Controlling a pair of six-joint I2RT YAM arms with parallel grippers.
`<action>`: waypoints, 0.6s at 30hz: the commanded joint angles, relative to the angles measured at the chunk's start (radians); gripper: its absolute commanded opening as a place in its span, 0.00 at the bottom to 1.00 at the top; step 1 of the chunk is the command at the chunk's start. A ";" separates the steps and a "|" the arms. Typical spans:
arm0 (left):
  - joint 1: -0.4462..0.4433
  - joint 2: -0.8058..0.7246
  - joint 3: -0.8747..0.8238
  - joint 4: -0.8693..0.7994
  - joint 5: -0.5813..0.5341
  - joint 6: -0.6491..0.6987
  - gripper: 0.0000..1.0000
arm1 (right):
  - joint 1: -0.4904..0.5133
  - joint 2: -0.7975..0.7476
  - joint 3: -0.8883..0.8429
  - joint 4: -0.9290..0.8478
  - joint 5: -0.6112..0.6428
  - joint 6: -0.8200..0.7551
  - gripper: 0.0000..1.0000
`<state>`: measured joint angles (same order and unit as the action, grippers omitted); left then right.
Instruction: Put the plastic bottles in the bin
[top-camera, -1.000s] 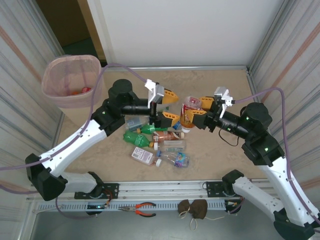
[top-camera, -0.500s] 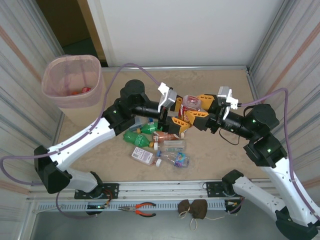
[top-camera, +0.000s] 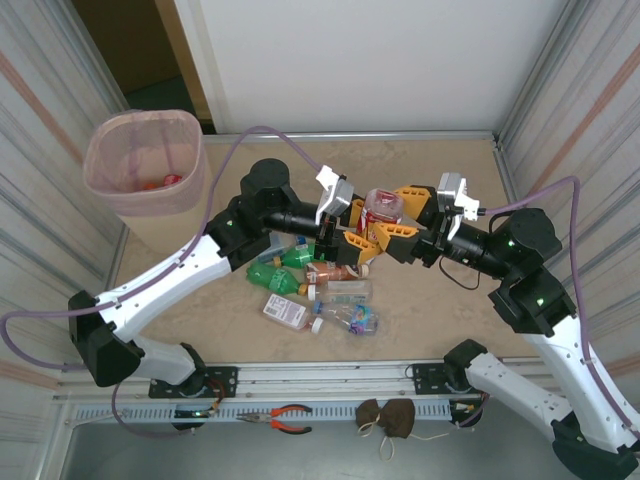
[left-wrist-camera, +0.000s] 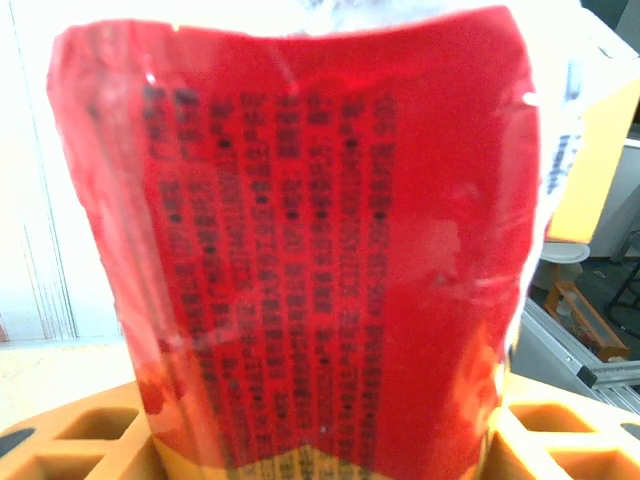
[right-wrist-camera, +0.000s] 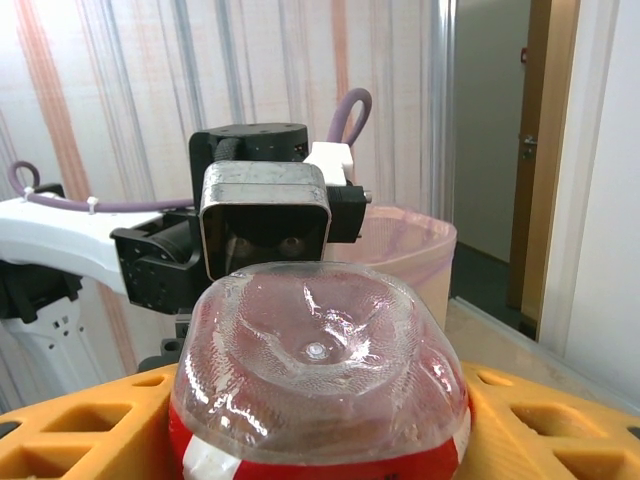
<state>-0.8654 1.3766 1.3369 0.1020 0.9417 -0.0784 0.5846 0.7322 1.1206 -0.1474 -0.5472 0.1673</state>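
The red-labelled clear plastic bottle (top-camera: 381, 208) is hanging above the bench (top-camera: 440, 300) between both arms. It is apparently being handed leftward, since the pale pink translucent bin (top-camera: 196, 150) is standing on the left arm's side. The left gripper (top-camera: 365, 228) is pinching the bottle. The right gripper (top-camera: 393, 215) is flanking it; I cannot tell whether it is gripping.

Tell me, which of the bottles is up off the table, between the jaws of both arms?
The red-labelled bottle, raised between both pairs of jaws. The other bottles lie in a heap on the table.
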 joint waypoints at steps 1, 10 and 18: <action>-0.004 -0.022 0.025 -0.001 -0.012 0.031 0.51 | 0.011 -0.011 0.037 0.010 0.025 -0.010 0.70; 0.045 -0.066 0.027 -0.100 -0.114 0.067 0.52 | 0.012 -0.067 0.042 -0.051 0.163 -0.032 0.80; 0.227 -0.158 0.054 -0.313 -0.270 0.077 0.52 | 0.011 -0.093 0.043 -0.096 0.230 -0.043 0.81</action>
<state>-0.6949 1.2781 1.3415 -0.1093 0.7486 -0.0227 0.5900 0.6415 1.1374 -0.2180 -0.3611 0.1455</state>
